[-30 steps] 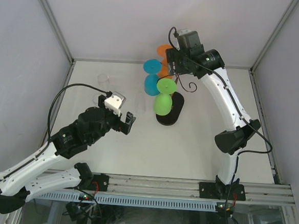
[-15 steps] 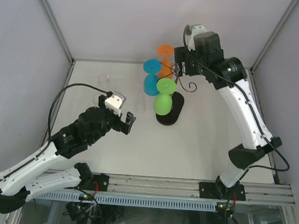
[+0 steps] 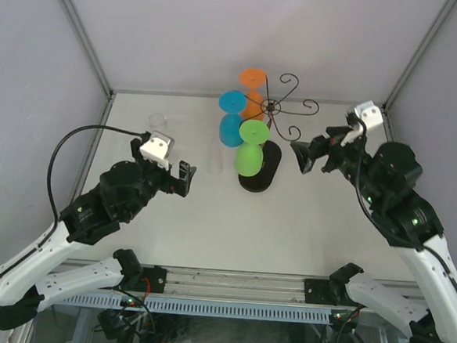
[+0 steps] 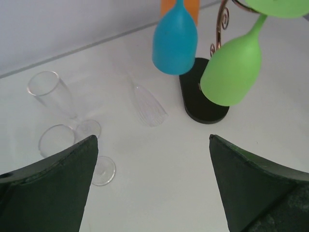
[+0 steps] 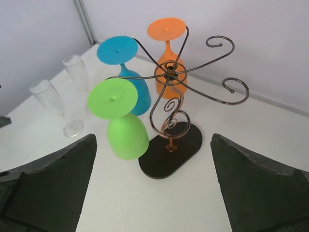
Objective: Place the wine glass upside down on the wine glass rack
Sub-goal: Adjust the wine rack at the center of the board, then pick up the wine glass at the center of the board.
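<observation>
**Wine glass rack** (image 3: pixel 269 106): dark wire stand with scroll arms on a black oval base, upright at the far middle of the bench (image 3: pixel 208 233).

**Orange wine glass** (image 3: pixel 253 77): hangs upside down on the rack's far side, foot uppermost.

**Blue wine glass** (image 3: pixel 231 128): hangs upside down on the rack's left.

**Green wine glass** (image 3: pixel 249 159): hangs upside down on the near-left arm, bowl above the base. The scroll arms to the right carry nothing.

**Right tool** (image 3: pixel 316 149): just right of the rack, apart from it and aimed left at it. The fingers (image 5: pixel 53 179) are spread wide and hold nothing. The arm rises from its base at the near right and bends at the elbow.

**Left tool** (image 3: pixel 182 178): well left of the rack, pointed right toward it. Its fingers (image 4: pixel 48 183) are also spread wide and hold nothing. The arm stretches forward from the near-left corner.

**Clear flutes** (image 4: pixel 46 89): stand on the bench at the far left, ahead of the left tool. One (image 4: pixel 147 106) appears to lie tilted nearer the rack.
</observation>
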Robot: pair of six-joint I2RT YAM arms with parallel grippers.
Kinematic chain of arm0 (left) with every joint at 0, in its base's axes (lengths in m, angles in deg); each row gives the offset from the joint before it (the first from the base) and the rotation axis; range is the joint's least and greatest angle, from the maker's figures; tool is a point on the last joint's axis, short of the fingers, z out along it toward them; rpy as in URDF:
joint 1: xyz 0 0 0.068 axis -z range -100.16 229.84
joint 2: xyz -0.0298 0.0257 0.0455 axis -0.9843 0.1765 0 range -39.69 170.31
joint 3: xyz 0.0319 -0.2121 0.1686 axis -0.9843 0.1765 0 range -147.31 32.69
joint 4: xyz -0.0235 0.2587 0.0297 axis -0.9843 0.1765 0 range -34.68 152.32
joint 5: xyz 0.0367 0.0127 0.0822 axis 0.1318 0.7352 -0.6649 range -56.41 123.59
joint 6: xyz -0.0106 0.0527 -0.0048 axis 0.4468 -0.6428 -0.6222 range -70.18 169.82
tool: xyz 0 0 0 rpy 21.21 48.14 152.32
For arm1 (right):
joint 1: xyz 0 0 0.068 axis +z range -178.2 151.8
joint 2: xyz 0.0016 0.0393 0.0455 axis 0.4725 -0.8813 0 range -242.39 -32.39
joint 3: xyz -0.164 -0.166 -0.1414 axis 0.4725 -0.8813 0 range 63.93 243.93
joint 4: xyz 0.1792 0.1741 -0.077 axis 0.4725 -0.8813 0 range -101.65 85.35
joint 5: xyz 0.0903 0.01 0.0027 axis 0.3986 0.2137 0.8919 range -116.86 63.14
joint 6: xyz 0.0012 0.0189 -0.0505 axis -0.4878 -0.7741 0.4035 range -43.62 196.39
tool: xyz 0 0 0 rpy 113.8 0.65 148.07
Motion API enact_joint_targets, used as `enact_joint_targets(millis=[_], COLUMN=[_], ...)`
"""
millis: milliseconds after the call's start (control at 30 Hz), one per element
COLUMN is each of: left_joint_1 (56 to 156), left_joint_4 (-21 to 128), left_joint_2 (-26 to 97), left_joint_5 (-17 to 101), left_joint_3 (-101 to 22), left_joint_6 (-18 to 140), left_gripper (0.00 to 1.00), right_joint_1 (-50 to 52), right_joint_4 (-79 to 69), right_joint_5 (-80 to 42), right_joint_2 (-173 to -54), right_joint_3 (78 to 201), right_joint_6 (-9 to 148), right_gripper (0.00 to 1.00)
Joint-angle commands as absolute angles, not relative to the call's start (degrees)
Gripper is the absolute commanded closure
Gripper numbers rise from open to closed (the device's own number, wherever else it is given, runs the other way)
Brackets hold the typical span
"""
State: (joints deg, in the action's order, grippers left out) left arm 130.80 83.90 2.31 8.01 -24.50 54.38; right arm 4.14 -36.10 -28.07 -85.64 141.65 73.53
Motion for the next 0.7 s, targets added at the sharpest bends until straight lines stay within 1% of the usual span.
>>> enact_joint_targets(millis=[0,100,233,567,667], left_joint_1=[130.42,129.89,127.39,113.89,112.25], left_joint_4=[86.89,90.74,95.81,102.88,104.07], left_joint_2=[1.77,1.85,1.63,1.76,2.03], left_joint_5=[0.43,-3.23,-7.15,-2.61,-0.61], left_joint_3=[-29.8,-31.32,-32.23,-31.35,-29.91], left_joint_6=[55.59,57.86,62.38,68.54,69.91], left_gripper=[0.0,0.0,0.0,0.0,0.0], right_joint_1=[4.19,4.23,4.23,4.23,4.23], right_joint_4=[-29.35,-30.24,-31.15,-34.2,-34.46], right_joint_5=[-25.08,-21.29,-20.64,-21.21,-21.66], right_joint_2=[-79.33,-75.44,-72.51,-70.02,-69.94], right_joint_3=[135.05,129.19,123.99,117.74,116.43], right_joint_6=[68.87,66.46,63.92,61.3,61.1], right_gripper=[0.0,0.0,0.0,0.0,0.0])
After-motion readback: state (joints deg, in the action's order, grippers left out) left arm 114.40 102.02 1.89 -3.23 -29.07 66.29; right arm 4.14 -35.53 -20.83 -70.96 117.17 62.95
